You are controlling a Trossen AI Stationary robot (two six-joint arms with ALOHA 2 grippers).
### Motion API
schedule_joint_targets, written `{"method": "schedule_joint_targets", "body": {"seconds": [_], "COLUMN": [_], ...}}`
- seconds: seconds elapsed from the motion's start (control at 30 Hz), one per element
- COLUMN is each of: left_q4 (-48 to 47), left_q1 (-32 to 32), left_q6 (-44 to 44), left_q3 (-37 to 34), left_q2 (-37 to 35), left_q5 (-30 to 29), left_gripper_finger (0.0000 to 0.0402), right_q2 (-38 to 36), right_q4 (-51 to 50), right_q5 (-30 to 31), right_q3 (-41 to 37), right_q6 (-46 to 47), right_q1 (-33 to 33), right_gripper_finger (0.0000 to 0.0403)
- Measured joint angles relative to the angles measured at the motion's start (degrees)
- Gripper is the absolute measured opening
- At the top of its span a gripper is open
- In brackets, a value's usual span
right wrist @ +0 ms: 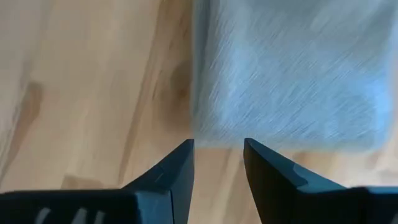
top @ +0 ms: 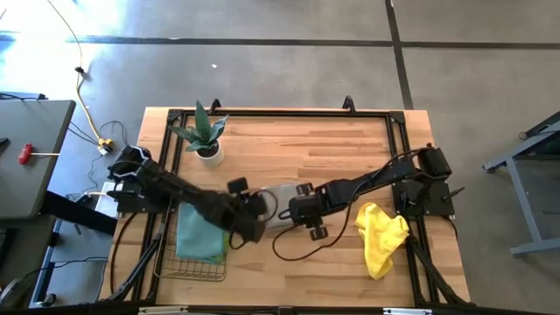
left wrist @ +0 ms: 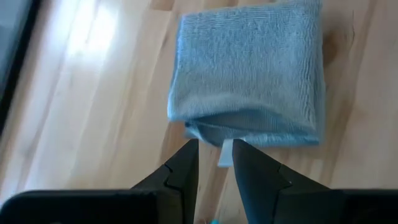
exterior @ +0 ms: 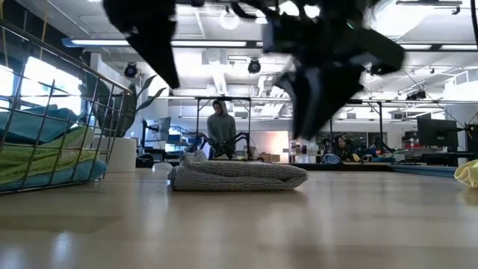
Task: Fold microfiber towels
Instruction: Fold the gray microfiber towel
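I have the pale grey towel (top: 278, 204) lying folded into a compact rectangle near the middle of the worktop (top: 289, 149), between my two arms. My left tool (left wrist: 215, 152) hovers well above the towel's open, layered edge, its fingers a narrow gap apart with a small white tag showing between them; they hold nothing that I can be sure of. My right tool (right wrist: 218, 149) hangs just off the opposite edge, fingers parted and empty, the cloth clear of them.

The fold looks finished, so I judge the step in hand is tidying or lifting the bundle toward the wire basket (top: 168, 265), where a teal towel (top: 199, 232) already lies. To do it well I should take all the layers at once, not only the top flap or the tag, or the fold will fall open. A low, level approach from both sides should keep the edges aligned. The yellow towel (top: 382, 236) waits crumpled by my right arm.
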Motion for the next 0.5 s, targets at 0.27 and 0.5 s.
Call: {"method": "schedule_joint_targets", "body": {"seconds": [0.27,0.5], "left_q4": [7.8,12.9], "left_q1": [10.8,22.4], "left_q6": [15.1,24.6], "left_q3": [0.0,0.0], "left_q2": [0.5,0.5], "left_q5": [16.1,34.1], "left_gripper_finger": [0.0089,0.0089], "right_q2": [-8.3,-17.1], "right_q4": [11.5,57.9], "right_q5": [-0.3,9.5], "right_q3": [-16.7,-38.1], "right_q6": [7.6,15.3], "right_q1": [-0.3,-0.7], "right_gripper_finger": [0.0128,0.0128]}}
